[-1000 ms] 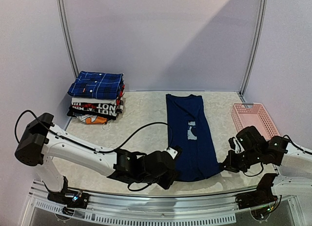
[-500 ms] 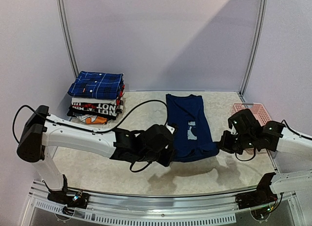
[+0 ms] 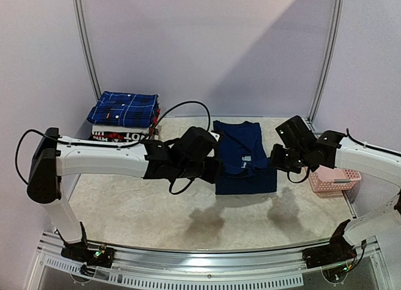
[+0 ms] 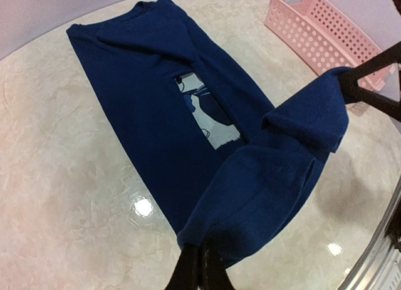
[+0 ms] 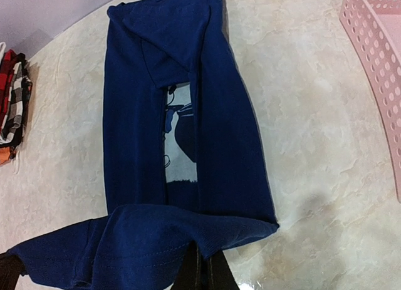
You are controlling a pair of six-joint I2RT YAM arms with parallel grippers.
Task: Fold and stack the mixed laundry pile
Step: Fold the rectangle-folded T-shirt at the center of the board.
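Navy T-shirt (image 3: 245,153) laid flat at centre of table (image 3: 125,208), collar at far end. Near hem held raised: left gripper (image 4: 199,268) clamped on one corner, right gripper (image 5: 203,269) clamped on other. Plaid shirt (image 3: 123,108) folded atop stack of folded garments (image 3: 122,137), far left.

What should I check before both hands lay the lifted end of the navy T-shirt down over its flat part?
1. Left hand shut on a T-shirt corner: ok.
2. Right hand shut on the other corner: ok.
3. Lifted edge smooth: not ok, it bunches near the right hand.
4. Collar end flat on the table: ok.
5. Basket apart from the T-shirt: ok.
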